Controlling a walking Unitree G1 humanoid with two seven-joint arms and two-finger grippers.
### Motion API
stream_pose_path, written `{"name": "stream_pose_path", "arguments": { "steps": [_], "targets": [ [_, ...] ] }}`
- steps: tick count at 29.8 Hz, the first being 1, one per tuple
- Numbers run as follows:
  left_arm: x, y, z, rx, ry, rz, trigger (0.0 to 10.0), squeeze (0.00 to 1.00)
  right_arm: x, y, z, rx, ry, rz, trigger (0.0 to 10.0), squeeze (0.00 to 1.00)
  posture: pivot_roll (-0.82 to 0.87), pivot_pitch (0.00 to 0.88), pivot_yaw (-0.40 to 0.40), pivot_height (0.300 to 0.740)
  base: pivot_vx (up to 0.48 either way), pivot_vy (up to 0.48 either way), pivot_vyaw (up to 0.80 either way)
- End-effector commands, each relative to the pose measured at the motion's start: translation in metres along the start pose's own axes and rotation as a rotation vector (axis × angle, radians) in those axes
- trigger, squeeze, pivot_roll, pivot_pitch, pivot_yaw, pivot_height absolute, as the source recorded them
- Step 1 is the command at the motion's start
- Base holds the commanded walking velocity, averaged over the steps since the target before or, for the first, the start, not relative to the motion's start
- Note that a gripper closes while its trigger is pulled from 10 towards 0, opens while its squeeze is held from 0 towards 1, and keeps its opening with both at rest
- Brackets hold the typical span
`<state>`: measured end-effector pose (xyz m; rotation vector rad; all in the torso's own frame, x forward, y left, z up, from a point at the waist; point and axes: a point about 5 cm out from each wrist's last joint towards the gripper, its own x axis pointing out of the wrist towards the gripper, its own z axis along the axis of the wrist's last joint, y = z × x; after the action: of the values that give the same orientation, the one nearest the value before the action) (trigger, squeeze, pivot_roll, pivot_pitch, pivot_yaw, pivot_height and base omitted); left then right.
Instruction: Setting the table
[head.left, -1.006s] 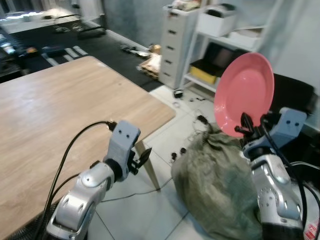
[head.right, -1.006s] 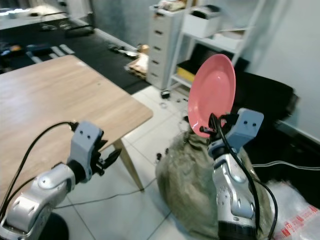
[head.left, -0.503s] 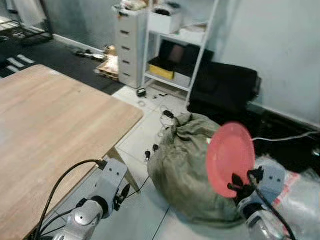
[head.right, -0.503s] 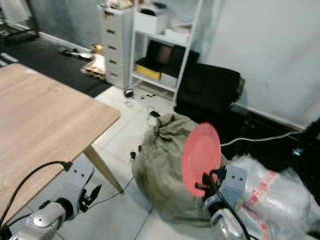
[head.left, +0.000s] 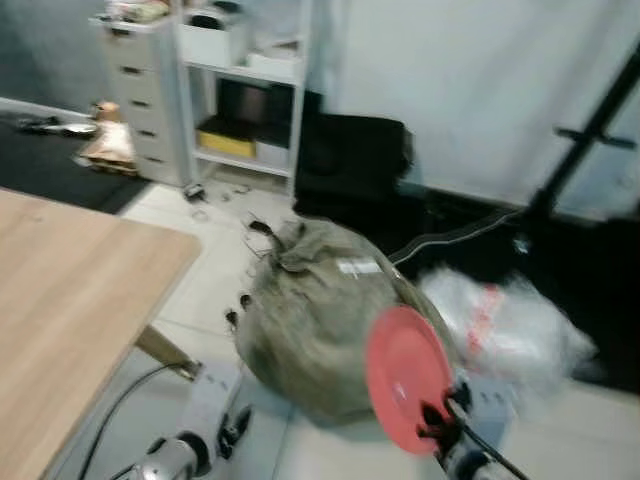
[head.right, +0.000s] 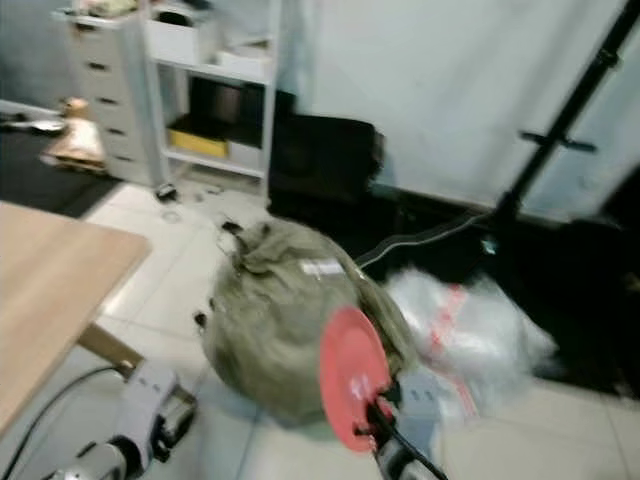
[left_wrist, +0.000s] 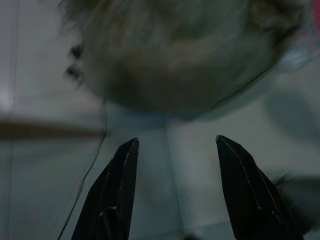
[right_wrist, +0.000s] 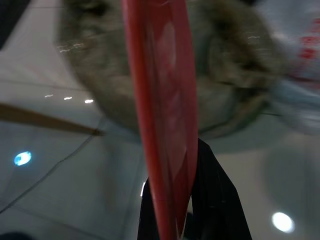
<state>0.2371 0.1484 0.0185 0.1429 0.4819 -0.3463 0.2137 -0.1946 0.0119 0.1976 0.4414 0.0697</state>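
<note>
- The right gripper (head.left: 440, 428) sits low at the near right of the scene. Its black fingers (right_wrist: 215, 200) pinch the lower rim of a round pink plastic plate (head.left: 405, 378).
- The plate stands upright on its edge, held in the air above the pale tiled floor (head.left: 210, 270). It is just in front of the bulging olive-green cloth sack (head.left: 315, 320).
- The left gripper (left_wrist: 175, 190) hangs low at the near left, above the floor. Its two black fingers (left_wrist: 117, 195) are spread apart and hold nothing.
- The light wooden worktop (head.left: 70, 290) lies at the left, well apart from the plate. One slanted leg is visible under its corner.
- A clear plastic bag with red print (head.left: 500, 320) lies to the right of the sack, touching it.
- A white shelf unit (head.left: 250, 100) and a grey drawer cabinet (head.left: 140, 95) stand at the far left against the wall. A black bag (head.left: 350, 160) rests beside the shelf.
- The head views are blurred.
</note>
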Motion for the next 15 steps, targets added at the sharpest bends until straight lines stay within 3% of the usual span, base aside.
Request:
{"name": "stream_pose_path", "arguments": {
  "steps": [1,15],
  "targets": [
    [-0.0019,-0.0011,-0.0107,-0.019,0.023,0.0,10.0,0.0,0.0012,-0.0008,0.0022,0.007,-0.02,-0.005,10.0,0.0,-0.07,0.0,0.029,0.74,0.0,0.0,-0.8],
    [0.0034,-0.0005,-0.017,-0.02,0.01,-0.009,10.0,0.0,0.0021,0.0017,-0.0046,0.035,-0.019,-0.007,10.0,0.0,-0.08,0.0,0.041,0.74,0.0,0.0,-0.8]
  ]
}}
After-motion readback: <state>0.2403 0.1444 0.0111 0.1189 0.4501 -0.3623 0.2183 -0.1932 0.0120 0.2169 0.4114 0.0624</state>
